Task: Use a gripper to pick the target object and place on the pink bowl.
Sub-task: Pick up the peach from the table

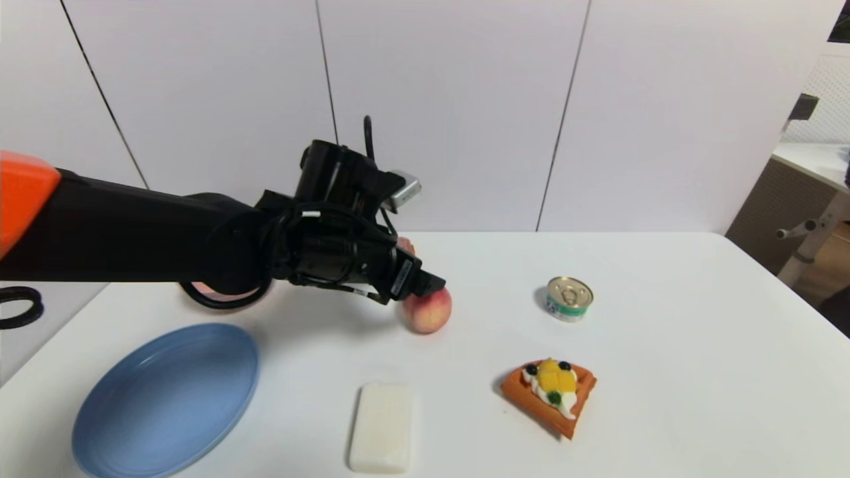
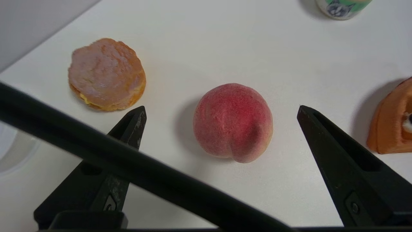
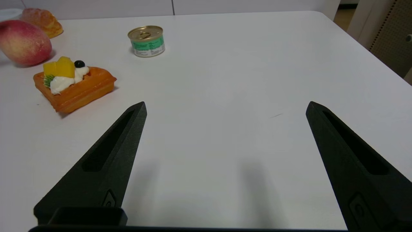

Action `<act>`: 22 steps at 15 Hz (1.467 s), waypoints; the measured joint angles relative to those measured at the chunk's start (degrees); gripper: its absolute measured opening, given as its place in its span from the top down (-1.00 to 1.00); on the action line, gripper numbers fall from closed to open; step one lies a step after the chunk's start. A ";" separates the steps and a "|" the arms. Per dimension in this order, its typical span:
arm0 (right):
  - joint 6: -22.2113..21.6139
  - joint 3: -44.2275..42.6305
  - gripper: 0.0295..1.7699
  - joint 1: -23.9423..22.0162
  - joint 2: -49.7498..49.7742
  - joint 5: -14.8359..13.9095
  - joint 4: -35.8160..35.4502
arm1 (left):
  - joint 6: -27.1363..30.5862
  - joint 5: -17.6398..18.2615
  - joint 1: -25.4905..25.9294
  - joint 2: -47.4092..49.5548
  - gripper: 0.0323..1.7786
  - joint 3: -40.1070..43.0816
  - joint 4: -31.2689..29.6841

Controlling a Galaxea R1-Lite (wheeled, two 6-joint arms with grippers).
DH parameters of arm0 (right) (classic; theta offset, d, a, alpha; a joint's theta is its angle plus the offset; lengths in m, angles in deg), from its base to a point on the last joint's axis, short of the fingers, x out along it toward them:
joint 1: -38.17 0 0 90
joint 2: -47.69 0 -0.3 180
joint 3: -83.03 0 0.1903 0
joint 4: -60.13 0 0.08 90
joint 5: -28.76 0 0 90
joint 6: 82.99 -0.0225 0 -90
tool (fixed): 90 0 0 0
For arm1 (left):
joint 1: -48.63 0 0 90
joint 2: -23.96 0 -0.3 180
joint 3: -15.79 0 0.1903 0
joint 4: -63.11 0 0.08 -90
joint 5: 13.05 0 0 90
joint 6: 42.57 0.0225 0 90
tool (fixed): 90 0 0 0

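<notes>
The left gripper point(image 2: 222, 109) hovers over the one peach point(image 1: 427, 311) near the middle of the white table point(image 1: 664, 372), fingers spread wide, one on each side and clear of the fruit. One pastry puff point(image 2: 106, 74) lies just beyond the peach. Also on the table: one blue plate point(image 1: 166, 398), one white block point(image 1: 381, 427), one waffle slice point(image 1: 550, 394) and one tin point(image 1: 569, 299). The right gripper point(image 3: 225, 108) hangs wide open above bare table.
</notes>
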 joint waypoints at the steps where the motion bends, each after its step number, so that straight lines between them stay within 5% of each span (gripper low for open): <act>1: 0.00 0.00 -0.93 0.00 0.00 -0.02 0.00 | 0.00 -0.02 -0.17 -1.38 -0.90 -0.11 -0.10; 17: -0.02 0.00 -0.93 0.00 0.00 0.02 0.00 | 1.04 -0.11 -0.37 -12.59 -0.90 -3.85 -1.32; 19: -0.02 0.00 -0.93 0.00 0.00 0.02 0.02 | 1.07 -0.13 -0.37 -13.01 -0.50 -4.05 -1.43; 22: -0.02 0.00 -0.93 0.00 0.00 0.00 0.00 | 1.06 -0.24 -0.37 -13.31 -0.39 -4.66 -1.49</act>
